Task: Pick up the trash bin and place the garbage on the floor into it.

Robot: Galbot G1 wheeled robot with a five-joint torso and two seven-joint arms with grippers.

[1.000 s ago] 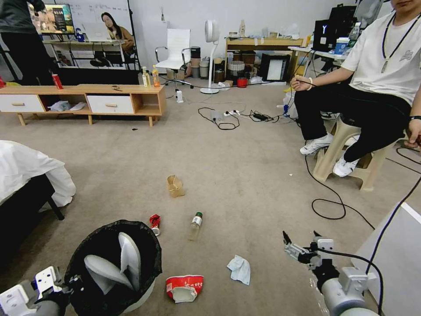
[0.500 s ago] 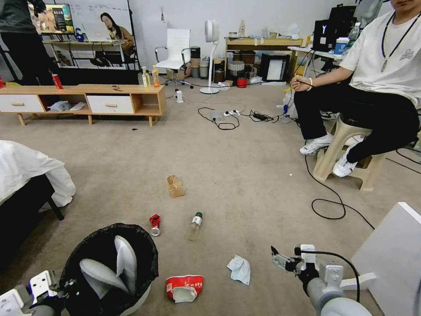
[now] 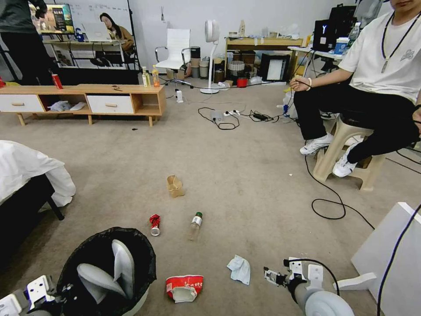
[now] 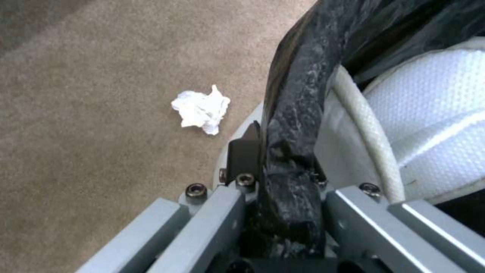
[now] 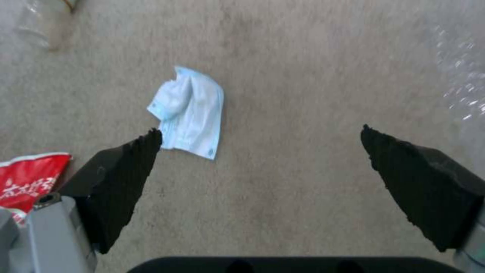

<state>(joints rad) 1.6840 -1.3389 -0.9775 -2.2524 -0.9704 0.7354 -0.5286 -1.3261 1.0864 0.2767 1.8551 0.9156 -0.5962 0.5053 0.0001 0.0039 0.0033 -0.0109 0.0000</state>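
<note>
The trash bin (image 3: pixel 107 272), white with a black bag and pale grey flaps, hangs at the lower left. My left gripper (image 3: pixel 66 291) is shut on its bagged rim (image 4: pixel 290 151); in the left wrist view the left gripper (image 4: pixel 283 178) pinches the black plastic. Garbage lies on the floor (image 3: pixel 245 184): a pale blue face mask, a red-and-white wrapper (image 3: pixel 184 287), a red can (image 3: pixel 155 224), a clear bottle (image 3: pixel 195 225), a tan paper bag (image 3: pixel 175 186) and a white crumpled tissue (image 4: pixel 201 109). My right gripper (image 3: pixel 269 276) is low and open, just right of the blue face mask; its fingers (image 5: pixel 126 178) stand wide apart.
A person sits on a beige stool (image 3: pixel 346 149) at the right, with black cables (image 3: pixel 329 206) looping on the carpet nearby. A white board (image 3: pixel 390 259) stands at the far right. A bed with a white sheet (image 3: pixel 26 175) is at the left, a low wooden cabinet (image 3: pixel 87 98) behind.
My right arm has come down and inward, bringing its gripper closer to the blue face mask. The bin and left gripper have shifted slightly down and left.
</note>
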